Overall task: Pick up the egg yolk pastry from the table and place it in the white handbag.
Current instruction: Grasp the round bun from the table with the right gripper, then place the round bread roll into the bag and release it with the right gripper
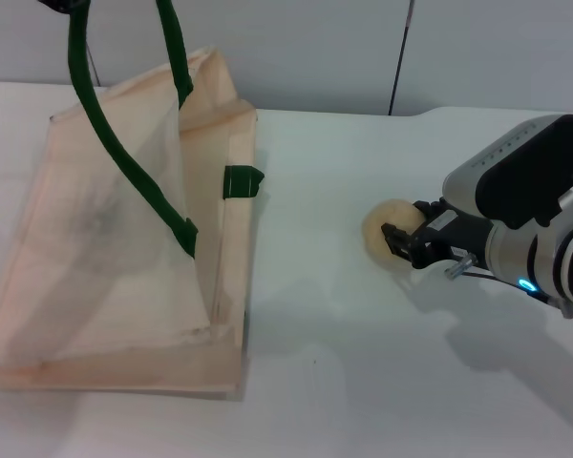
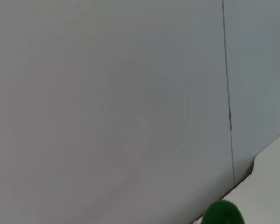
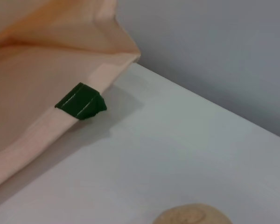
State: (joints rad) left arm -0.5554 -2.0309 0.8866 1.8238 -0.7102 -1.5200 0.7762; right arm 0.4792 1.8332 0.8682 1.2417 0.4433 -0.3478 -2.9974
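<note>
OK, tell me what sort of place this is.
Probably a lab or test bench, not a home: a bare white table, plain grey wall panels, and only the white handbag and egg yolk pastry set out.

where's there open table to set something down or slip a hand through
Bare table lies between the white handbag and the egg yolk pastry, and along the near edge in front of both. It is crowded at the pastry, where the right claw sits against it, and at far left, where the bag's green handle is lifted.
</note>
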